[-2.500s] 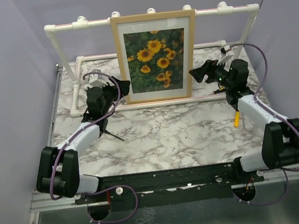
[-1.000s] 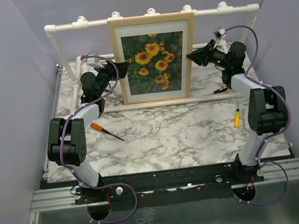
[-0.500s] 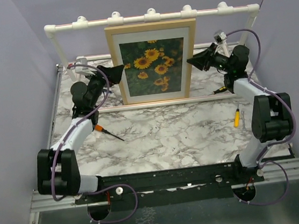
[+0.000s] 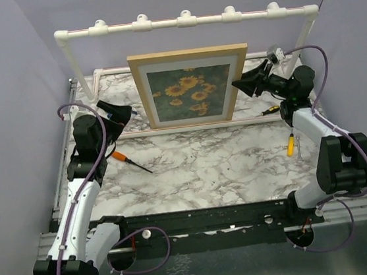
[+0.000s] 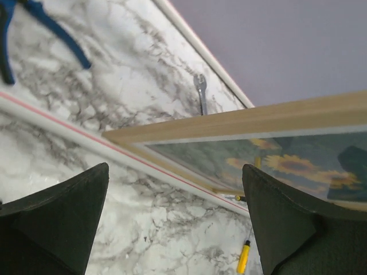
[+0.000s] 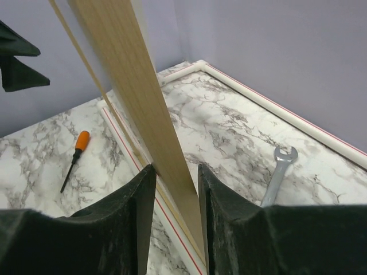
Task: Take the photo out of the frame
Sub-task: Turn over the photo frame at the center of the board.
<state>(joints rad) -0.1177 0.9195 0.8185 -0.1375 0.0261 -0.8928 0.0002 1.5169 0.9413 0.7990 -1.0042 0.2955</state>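
Overhead, frame: the frame (image 4: 187,55) stands tilted on the bench (image 4: 200,169), well apart from the top bar of the pipe rack (image 4: 183,21). Its right edge is caught in the right tool (image 4: 236,86).
Overhead, photo: the photo (image 4: 190,91) sits inside the frame behind the white mat, just left of the right tool, and is not yet out.
Overhead, left tool: the left tool (image 4: 127,112) has its fingers apart and holds nothing. The frame's left edge is near it, not touching, and an orange screwdriver (image 4: 123,157) lies on its near side.
Left wrist, fingers: the fingers (image 5: 57,217) are spread wide. The frame's wooden edge crosses ahead of them, untouched.
Right wrist, fingers: the fingers (image 6: 132,223) are pressed to either face of the wooden edge, clamped on it. A wrench (image 6: 278,172) lies off to their right.
Step in hand: as I see it, the frame is off the rack and being handled by one tool alone. Nothing has opened its back.
Next move: I'd guess the frame wants laying face-down. That calls for the left tool to close on the free edge so the frame doesn't swing or slip, and then the back must be reached.
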